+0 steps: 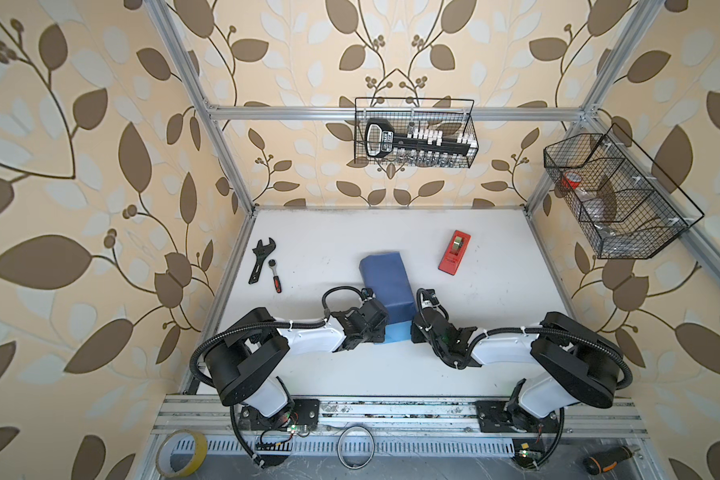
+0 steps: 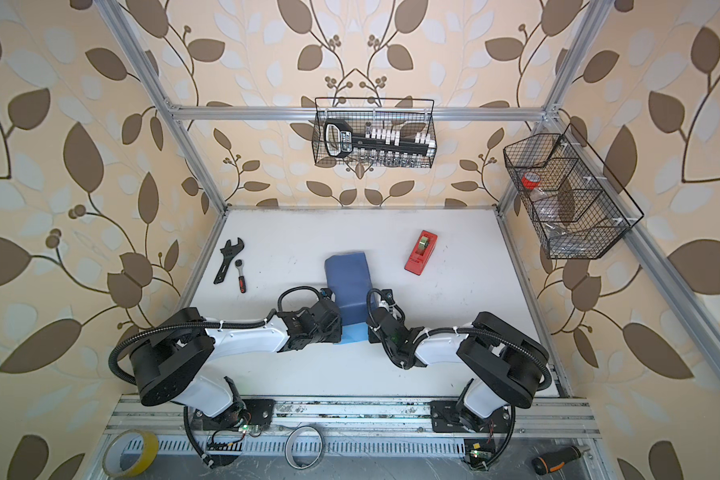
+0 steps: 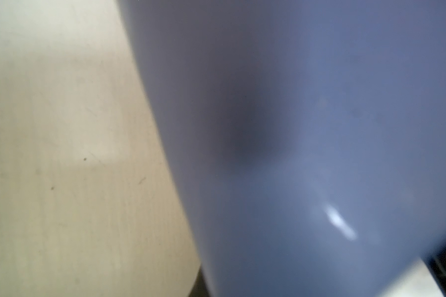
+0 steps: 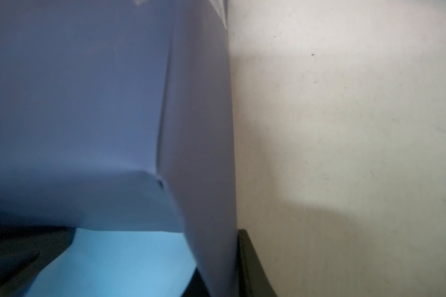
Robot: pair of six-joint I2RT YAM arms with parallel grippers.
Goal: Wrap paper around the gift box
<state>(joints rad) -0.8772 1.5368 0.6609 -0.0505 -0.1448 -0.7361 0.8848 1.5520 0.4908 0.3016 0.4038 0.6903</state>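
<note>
The paper (image 1: 385, 282) (image 2: 348, 282) lies folded into a long slate-blue bundle in the middle of the table, and its light-blue face (image 1: 395, 334) shows at the near end. The gift box is hidden under it. My left gripper (image 1: 378, 334) (image 2: 335, 334) is at the near left corner, shut, with the paper (image 3: 294, 154) filling its wrist view and one dark fingertip (image 3: 197, 289) at the paper's edge. My right gripper (image 1: 414, 332) (image 2: 371, 332) is at the near right corner. A slate flap of the paper (image 4: 204, 180) stands pinched between its fingers (image 4: 250, 267).
A red tape dispenser (image 1: 454, 252) lies at the back right. A black wrench (image 1: 260, 259) and a ratchet (image 1: 275, 276) lie at the back left. Wire baskets (image 1: 414, 133) (image 1: 616, 195) hang on the frame. A yellow tape roll (image 1: 181, 453) and a screwdriver (image 1: 609, 457) lie on the front rail.
</note>
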